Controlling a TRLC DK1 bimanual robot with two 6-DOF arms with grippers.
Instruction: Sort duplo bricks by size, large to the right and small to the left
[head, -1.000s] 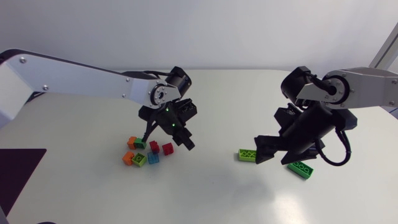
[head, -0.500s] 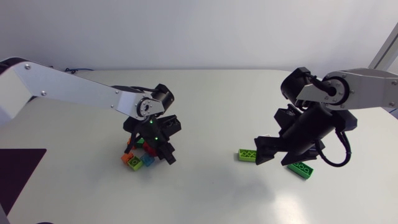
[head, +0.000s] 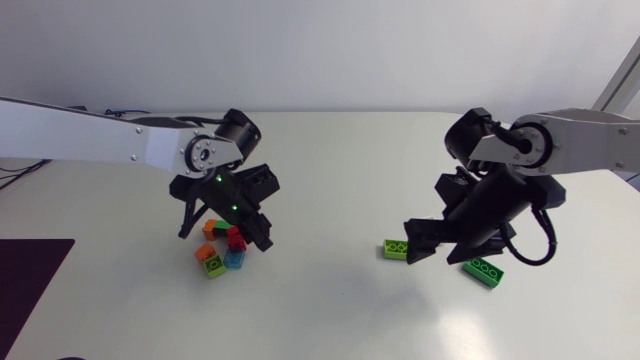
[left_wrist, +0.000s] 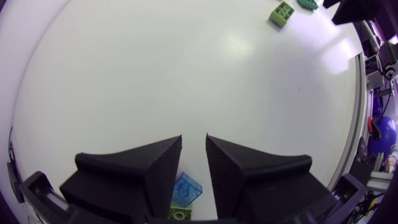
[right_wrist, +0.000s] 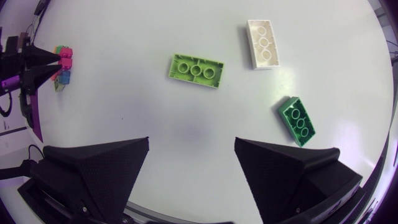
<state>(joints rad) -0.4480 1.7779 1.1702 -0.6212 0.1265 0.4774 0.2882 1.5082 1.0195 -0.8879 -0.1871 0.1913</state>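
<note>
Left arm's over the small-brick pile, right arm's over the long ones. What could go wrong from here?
1. The left gripper hangs nearly closed over the translucent blue small brick, right beside a lime small brick; descending may knock both askew.
2. The white long plastic brick barely contrasts with the white table; it may be missed.

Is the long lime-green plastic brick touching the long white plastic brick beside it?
Apart. The right wrist view shows bare table between the long lime-green plastic brick and the long white plastic brick.
</note>
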